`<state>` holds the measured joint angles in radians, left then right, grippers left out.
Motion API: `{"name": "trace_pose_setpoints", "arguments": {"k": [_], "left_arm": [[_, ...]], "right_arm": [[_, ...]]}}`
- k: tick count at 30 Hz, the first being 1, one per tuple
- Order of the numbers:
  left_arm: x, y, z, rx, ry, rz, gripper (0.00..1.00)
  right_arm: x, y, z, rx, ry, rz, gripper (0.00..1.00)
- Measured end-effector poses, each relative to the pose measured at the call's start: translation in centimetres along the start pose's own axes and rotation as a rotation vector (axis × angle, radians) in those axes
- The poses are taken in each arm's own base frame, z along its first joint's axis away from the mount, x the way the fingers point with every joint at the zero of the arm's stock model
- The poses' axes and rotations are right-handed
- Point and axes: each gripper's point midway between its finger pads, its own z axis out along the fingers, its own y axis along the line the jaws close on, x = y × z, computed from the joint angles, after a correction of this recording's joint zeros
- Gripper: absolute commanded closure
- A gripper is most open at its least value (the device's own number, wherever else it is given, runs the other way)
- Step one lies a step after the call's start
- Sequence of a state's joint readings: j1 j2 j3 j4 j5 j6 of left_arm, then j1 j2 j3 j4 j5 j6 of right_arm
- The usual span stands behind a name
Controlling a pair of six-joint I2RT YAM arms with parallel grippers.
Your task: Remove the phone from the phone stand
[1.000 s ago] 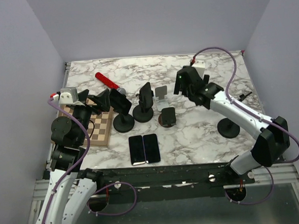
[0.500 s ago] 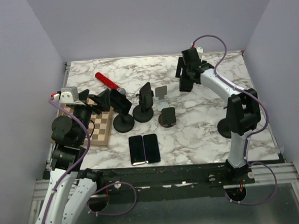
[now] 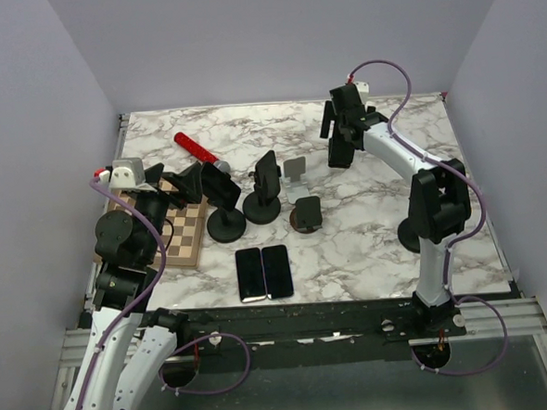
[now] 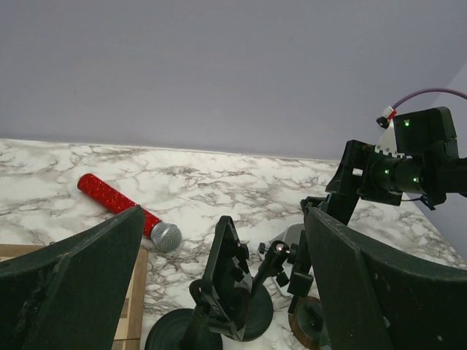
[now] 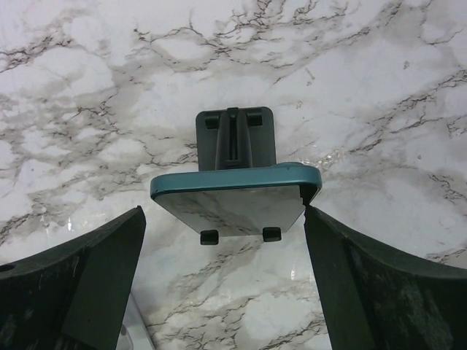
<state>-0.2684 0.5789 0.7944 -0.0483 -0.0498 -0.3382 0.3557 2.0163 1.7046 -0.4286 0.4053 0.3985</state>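
Counter (image 3: 377, 226): marble. Chessboard (image 3: 187, 231): at its left edge. Right hand (image 3: 340, 143): I see its jaws wide, empty. Left hand (image 3: 172, 181): wide, empty, over the chessboard. Phone (image 5: 233, 193): teal-edged, propped on its stand (image 5: 235, 138), framed between my right fingers (image 5: 102, 277).

— What is the bench like?
— The bench (image 3: 383, 175) is white marble with grey veins, and it runs back to the far wall.
— What's on its left side?
— A wooden chessboard (image 3: 187, 233) lies flat by the left edge. Behind it a red microphone (image 3: 201, 152) lies on its side, grey head toward the middle.
— And the middle?
— Two black stands on round bases, the left round stand (image 3: 227, 230) and the right round stand (image 3: 262, 210), are just beside each other. To their right is a small brown-based stand (image 3: 304, 219), with a silvery stand (image 3: 296, 171) behind it.
— Anything nearer?
— Two dark phones lie flat, touching side by side: the left phone (image 3: 250, 273) and the right phone (image 3: 277, 271). A black round base (image 3: 408, 239) sits well to the right.
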Motion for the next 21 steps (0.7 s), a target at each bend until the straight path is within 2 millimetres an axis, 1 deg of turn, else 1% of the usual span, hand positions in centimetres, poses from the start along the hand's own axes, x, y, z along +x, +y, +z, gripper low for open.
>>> {"name": "trace_pose_setpoints", "arguments": {"k": [6, 12, 18, 21], "left_arm": [[0.2, 0.0, 0.1, -0.002, 0.005, 0.0, 0.02], [0.2, 0.1, 0.2, -0.003, 0.007, 0.0, 0.02], [0.3, 0.1, 0.2, -0.003, 0.009, 0.0, 0.01], [0.3, 0.1, 0.2, -0.003, 0.01, 0.001, 0.01]], "right_arm": [[-0.3, -0.5, 0.2, 0.012, -0.005, 0.0, 0.04], [-0.6, -1.5, 0.8, 0.034, -0.006, 0.011, 0.05], [-0.6, -1.6, 0.8, 0.032, -0.006, -0.007, 0.11], [-0.7, -1.4, 0.9, 0.02, -0.008, -0.02, 0.12]]}}
